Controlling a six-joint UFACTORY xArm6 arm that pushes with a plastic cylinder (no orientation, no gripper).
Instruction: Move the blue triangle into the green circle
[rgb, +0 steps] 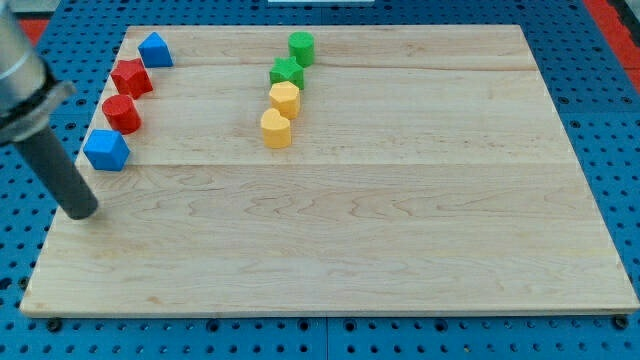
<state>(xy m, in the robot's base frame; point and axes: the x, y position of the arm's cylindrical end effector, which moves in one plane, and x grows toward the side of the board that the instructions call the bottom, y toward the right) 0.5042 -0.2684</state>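
In the camera view, the blue triangle (155, 49) is seen at the wooden board's (400, 240) top-left corner, a small saturated blue wedge whose peak points toward the top edge; no long axis can be made out. The green circle (301, 46) stands near the top edge, left of the middle, well apart from the triangle. No pincer is fitted, so no jaw state can be told. My tip (82, 213) rests by the left edge, just below a blue block (105, 150).
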